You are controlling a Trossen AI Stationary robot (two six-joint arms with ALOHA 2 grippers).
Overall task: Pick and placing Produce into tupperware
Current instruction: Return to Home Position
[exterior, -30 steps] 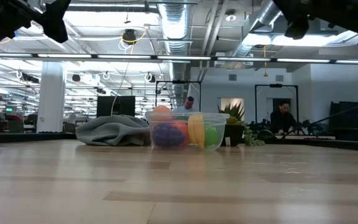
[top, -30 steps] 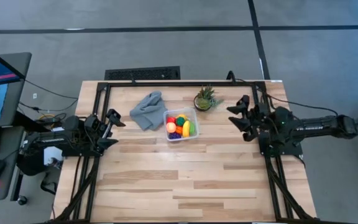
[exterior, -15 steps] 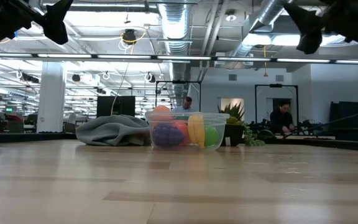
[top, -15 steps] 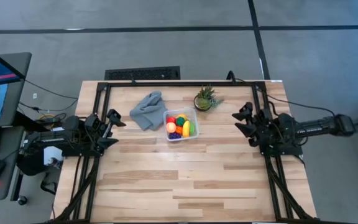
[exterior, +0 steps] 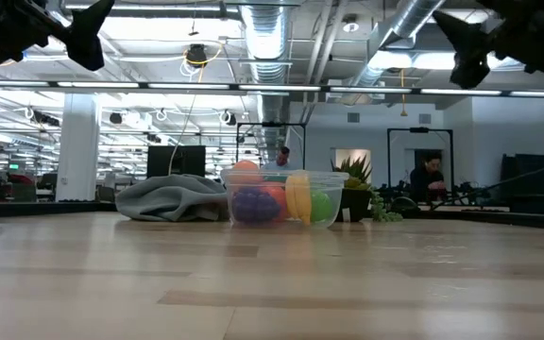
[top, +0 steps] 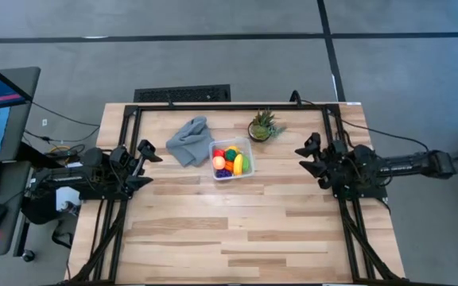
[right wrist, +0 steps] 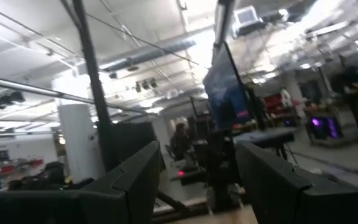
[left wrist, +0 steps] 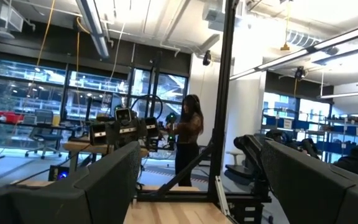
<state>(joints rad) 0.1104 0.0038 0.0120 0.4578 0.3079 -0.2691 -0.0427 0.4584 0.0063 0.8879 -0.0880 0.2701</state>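
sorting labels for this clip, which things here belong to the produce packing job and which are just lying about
Job: clear tupperware; toy produce inside it; left tool and right tool, both open at the table's sides.
Lying about: grey cloth; small potted plant.

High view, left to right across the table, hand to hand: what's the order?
left hand → grey cloth → tupperware with the produce inside → potted plant → right hand
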